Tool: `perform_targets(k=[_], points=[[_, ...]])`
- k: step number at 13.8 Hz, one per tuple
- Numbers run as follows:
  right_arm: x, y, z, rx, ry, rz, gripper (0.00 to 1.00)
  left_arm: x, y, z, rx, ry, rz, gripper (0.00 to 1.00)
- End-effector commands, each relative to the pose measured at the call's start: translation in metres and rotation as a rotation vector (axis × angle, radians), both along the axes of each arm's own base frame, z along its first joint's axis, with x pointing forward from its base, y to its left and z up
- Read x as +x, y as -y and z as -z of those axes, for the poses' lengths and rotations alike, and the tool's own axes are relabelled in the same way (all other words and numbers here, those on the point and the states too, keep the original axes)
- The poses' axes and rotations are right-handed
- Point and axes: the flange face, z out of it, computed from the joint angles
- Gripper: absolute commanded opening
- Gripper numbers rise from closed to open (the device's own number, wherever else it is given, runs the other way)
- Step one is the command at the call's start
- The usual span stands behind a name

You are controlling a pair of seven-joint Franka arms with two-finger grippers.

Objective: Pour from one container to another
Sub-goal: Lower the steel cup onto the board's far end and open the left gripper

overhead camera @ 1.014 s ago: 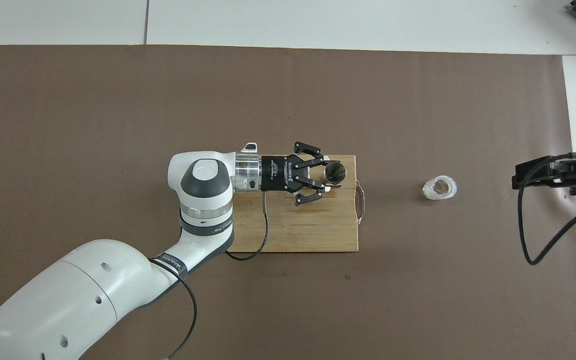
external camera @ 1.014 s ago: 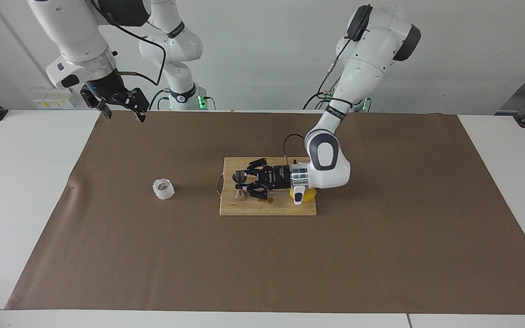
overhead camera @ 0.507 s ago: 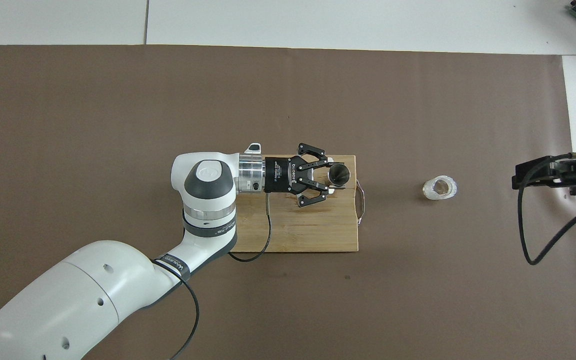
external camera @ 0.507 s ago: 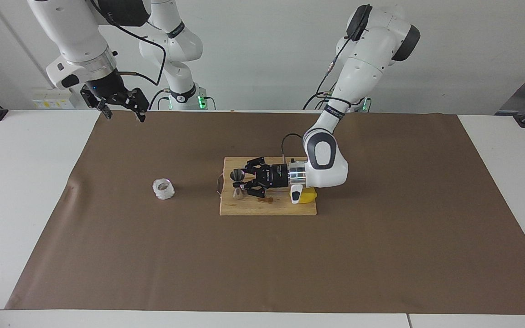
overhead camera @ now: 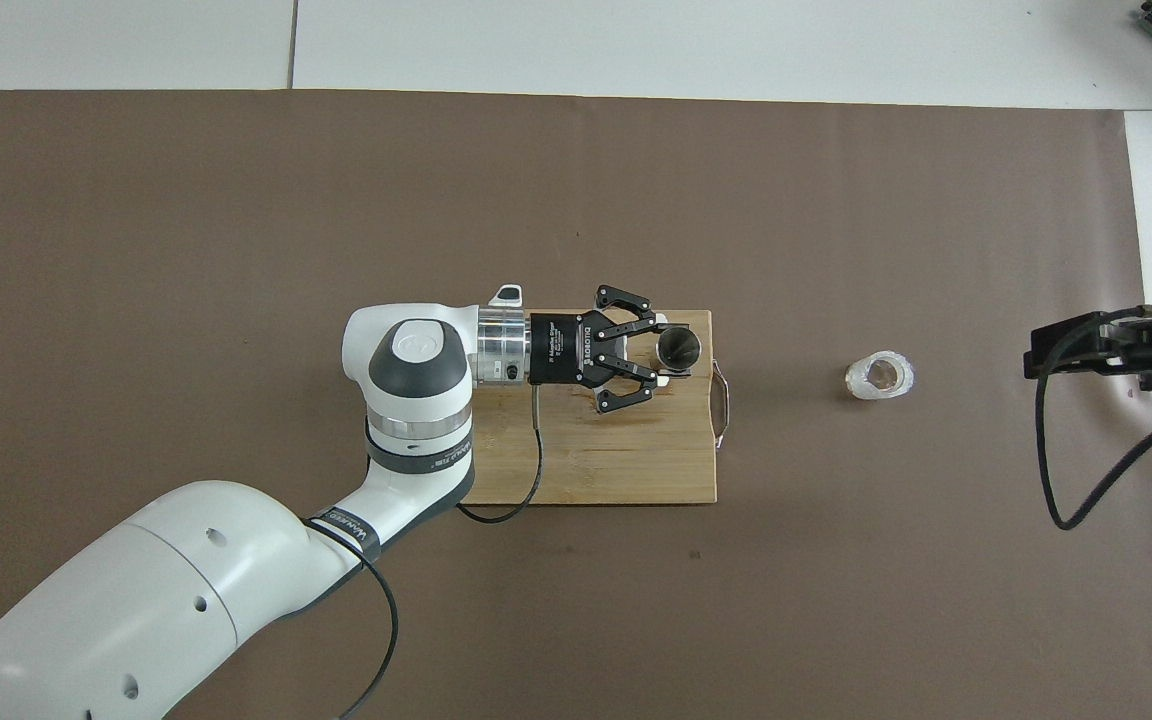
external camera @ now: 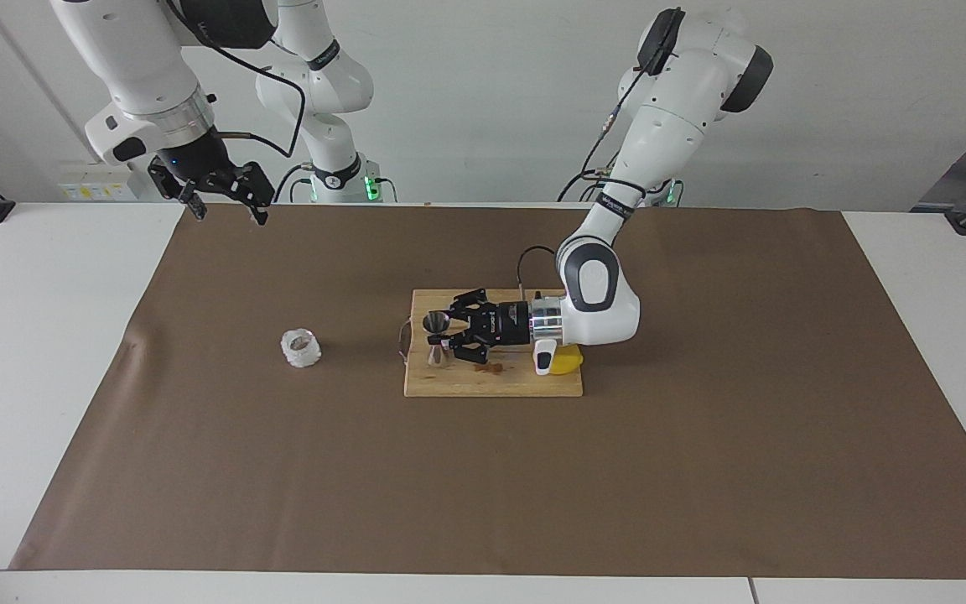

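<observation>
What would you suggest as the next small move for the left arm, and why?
Probably lower the jigger onto the wooden board and let go. The left hand is shut on the jigger's waist, upright over the board, while the cup sits apart on the mat toward the right arm's end. The right hand waits open.

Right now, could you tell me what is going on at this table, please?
The left gripper is shut on the steel jigger, holding it upright over the wooden cutting board in the middle of the brown mat. The whitish crinkled cup sits untouched on the mat, toward the right arm's end of the table. The right gripper waits open, up over the mat's edge at the right arm's end. Nothing is being poured at this moment.
</observation>
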Motion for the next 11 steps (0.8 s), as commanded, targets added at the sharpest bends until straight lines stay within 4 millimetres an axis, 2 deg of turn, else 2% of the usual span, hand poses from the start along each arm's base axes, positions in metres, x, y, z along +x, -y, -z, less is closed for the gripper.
perform_targets(k=[1,5,11], points=[[-0.003,0.002,-0.002,0.029,-0.001,0.010,1.00,0.000,0.005,-0.003,0.010,0.015,-0.015,0.00],[-0.003,0.002,-0.002,0.029,-0.001,0.010,1.00,-0.004,0.016,-0.001,0.013,0.015,-0.009,0.00],[-0.003,0.002,-0.002,0.029,-0.001,0.012,1.00,-0.004,0.014,0.005,0.024,0.010,-0.016,0.00]])
